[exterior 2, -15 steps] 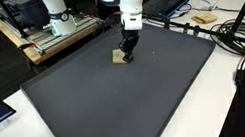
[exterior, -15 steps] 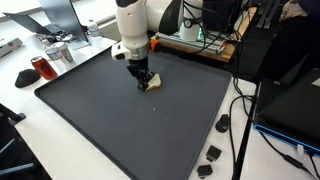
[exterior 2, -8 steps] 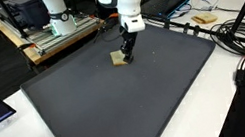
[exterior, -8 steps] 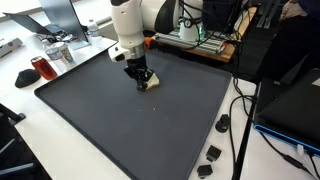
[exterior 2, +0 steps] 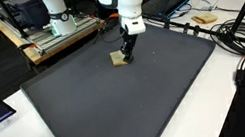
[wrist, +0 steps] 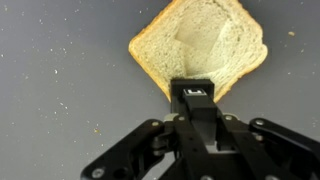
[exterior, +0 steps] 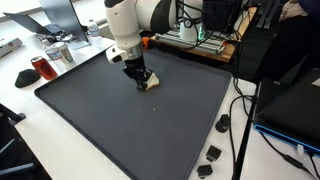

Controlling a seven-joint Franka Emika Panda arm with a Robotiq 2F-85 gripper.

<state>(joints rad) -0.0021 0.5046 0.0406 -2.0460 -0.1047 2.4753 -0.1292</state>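
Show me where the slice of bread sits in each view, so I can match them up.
Exterior view: slice of bread upper middle, just right of the gripper.
Exterior view: slice of bread upper middle, just left of the gripper.
Wrist view: slice of bread top centre, above the gripper.
Shared landmark: the dark mat beneath it.

In the wrist view, the top corner of the bread slice (wrist: 200, 45) was cut off by the upper edge, and its lower corner was hidden beneath the closed gripper (wrist: 192, 90). Whether the bread was pinched could not be told. In both exterior views it was rendered too small for detail.
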